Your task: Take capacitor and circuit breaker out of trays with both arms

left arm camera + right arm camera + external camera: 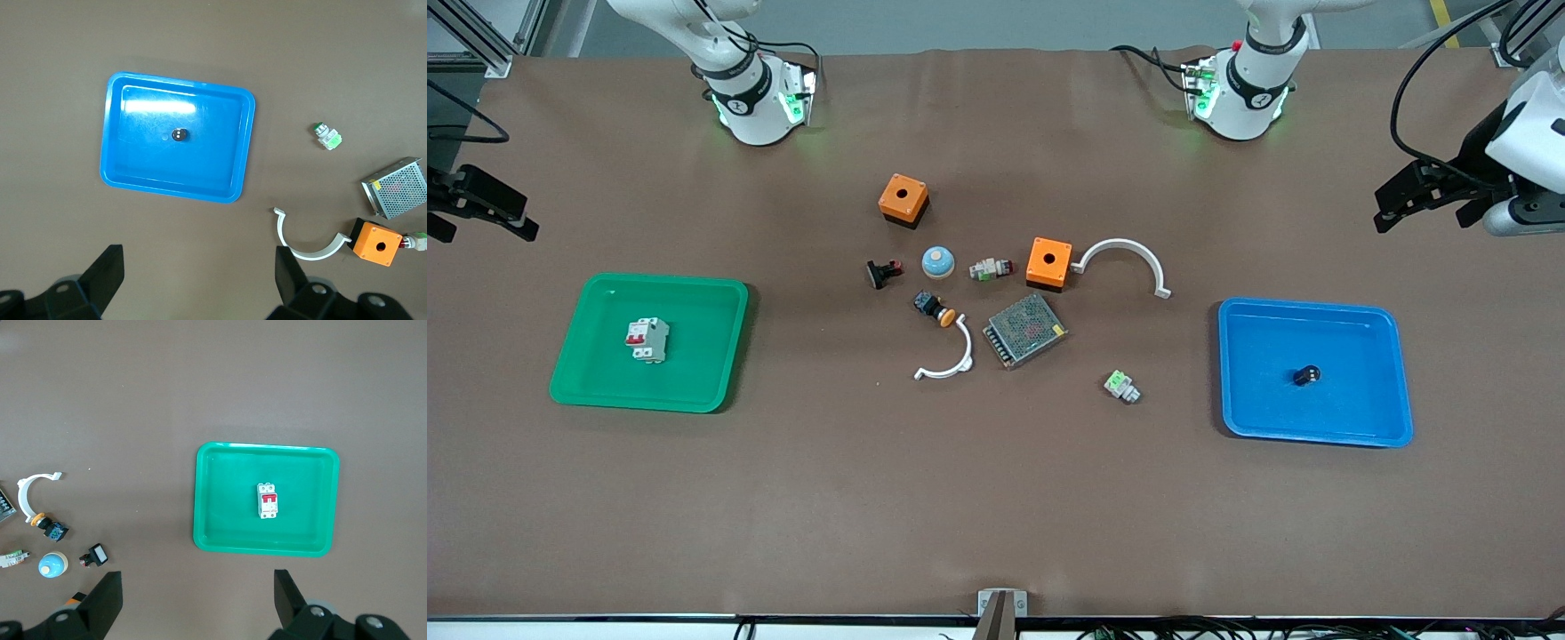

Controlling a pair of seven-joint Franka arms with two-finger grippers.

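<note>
Front view: both arms wait high at the table ends, nothing picked yet.

Left hand (1414, 197), black two-finger, is spread wide and empty, up over bare brown table (996, 498) at the left arm's end. Left wrist view shows its fingers (107, 273) apart, with the shallow blue plastic tray (113, 160) below and ahead of the hand. The tiny black-brown cylindrical capacitor (179, 134) sits loose near the tray's middle, clear of every wall.

Right hand (480, 206), same type, also spread and empty, over the table at the right arm's end. Shallow green plastic tray (213, 513) lies ahead of it, with the white-grey circuit breaker block (267, 501), red toggles up, lying flat near the centre.

Risks:
- Capacitor is very small and round. A slightly off-centre pinch likely rolls or flicks it across the slick tray floor.
- Descending too deep drives fingertips into the tray floor and may shove or tip the light tray.
- Breaker: jaws should close across its narrow width. Closing along the long axis may exceed the spread or catch the toggles.
- Loose clutter mid-table, e.g. the small white block with green top (1121, 386), sits between the trays, so a placement there could hit it.
</note>
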